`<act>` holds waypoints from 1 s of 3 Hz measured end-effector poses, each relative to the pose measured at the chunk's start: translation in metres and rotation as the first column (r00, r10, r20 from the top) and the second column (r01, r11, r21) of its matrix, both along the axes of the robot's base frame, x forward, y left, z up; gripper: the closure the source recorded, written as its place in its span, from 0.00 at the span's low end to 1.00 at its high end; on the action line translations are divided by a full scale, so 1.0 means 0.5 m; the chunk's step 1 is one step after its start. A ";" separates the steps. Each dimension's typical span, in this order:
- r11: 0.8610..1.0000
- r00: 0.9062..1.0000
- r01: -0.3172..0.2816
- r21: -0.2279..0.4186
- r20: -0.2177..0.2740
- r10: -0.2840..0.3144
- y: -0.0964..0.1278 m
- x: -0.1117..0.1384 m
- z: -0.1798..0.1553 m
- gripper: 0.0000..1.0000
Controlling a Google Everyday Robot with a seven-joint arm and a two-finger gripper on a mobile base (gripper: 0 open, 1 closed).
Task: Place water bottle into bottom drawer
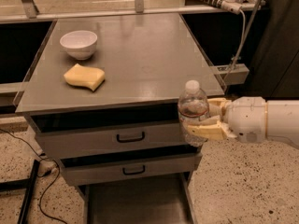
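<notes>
Camera view shows the cream two-finger gripper (202, 120) clenched on the small clear plastic water bottle (192, 105) with a white cap, fingers around its lower body, bottle upright. Both hang just off the front right corner of the grey metal cabinet (140, 64), level with its upper drawer fronts. Judgement: pick-up complete; lowering and release outstanding. The dark, open bottom drawer (135, 202) at the cabinet's foot holds no bottle. A white bowl (79, 43) and yellow sponge (84, 76) sit on the cabinet top.
</notes>
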State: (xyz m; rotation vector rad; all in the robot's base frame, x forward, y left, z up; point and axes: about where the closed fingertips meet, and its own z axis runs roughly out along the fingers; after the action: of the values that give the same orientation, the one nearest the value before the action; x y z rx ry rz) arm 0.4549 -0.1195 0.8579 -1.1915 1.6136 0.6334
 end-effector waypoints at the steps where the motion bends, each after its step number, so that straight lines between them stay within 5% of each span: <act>1: 1.000 1.000 0.000 0.000 0.000 0.000 0.000 0.000 0.000 1.00; 3: 0.998 0.994 0.046 -0.034 -0.098 -0.050 0.013 -0.009 -0.164 1.00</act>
State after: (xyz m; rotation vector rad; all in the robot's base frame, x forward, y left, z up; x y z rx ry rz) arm 0.4502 -0.1128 0.7757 -1.1564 1.7356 0.6466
